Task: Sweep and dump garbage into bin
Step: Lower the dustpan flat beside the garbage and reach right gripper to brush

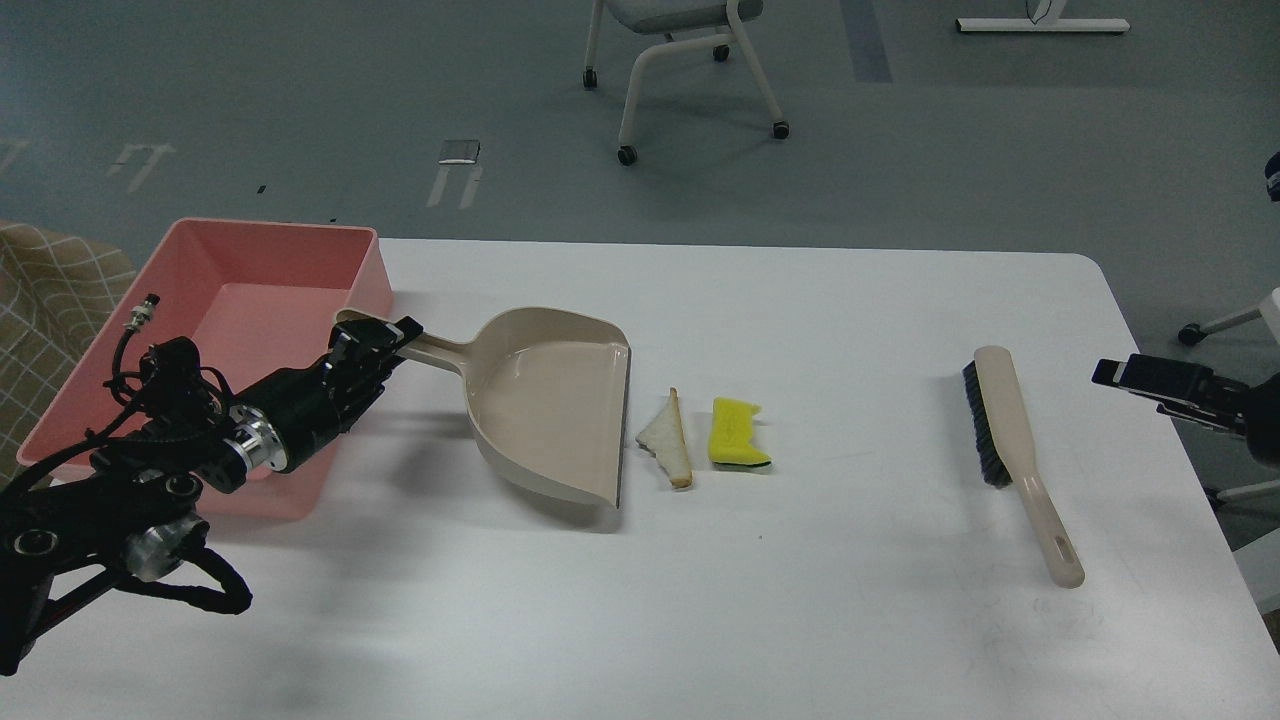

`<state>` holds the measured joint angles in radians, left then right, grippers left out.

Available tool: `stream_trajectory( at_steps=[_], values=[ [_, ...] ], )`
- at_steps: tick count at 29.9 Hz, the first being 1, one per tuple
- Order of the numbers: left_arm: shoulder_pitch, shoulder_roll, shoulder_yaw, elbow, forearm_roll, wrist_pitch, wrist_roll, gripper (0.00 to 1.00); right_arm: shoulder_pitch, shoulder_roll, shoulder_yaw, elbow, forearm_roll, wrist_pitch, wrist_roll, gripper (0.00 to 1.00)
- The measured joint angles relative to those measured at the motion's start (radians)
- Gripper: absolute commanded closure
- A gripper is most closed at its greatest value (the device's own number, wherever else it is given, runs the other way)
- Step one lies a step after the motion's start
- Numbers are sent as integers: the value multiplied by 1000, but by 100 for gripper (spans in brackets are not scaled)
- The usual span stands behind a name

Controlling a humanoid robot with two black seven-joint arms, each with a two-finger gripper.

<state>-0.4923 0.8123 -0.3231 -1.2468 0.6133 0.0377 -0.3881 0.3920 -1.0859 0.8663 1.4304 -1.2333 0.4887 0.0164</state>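
Bread (pixel 668 440): white triangle, tan crust running near-to-far, lying just right of dustpan (pixel 556 400) mouth. Sponge (pixel 738 434): yellow, notched, upright axis, beside bread. Left gripper (pixel 375 338) clamped on dustpan handle. Right gripper (pixel 1125 373) at table edge, fingers open. Bin (pixel 190 300): pink, far left.
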Motion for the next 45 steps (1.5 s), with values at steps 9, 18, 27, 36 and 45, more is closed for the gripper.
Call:
stream_trajectory(
  at_steps=[9,18,27,36,45],
  values=[
    [4,-12,1,4,0,9,0,98,0,3,4,-2,-3,0,-5,14],
    [4,-66,2,-5,2,42,0,98,-20,5,-13,-1,-4,0,-53,14],
    [3,-106,7,7,2,58,1,99,-21,5,-15,2,-2,0,-53,14],
    [4,-122,7,9,2,77,1,98,-37,24,-18,37,-3,0,-65,23],
    [15,-143,-1,9,2,84,0,98,-56,37,-45,50,-20,0,-118,37]
  ],
)
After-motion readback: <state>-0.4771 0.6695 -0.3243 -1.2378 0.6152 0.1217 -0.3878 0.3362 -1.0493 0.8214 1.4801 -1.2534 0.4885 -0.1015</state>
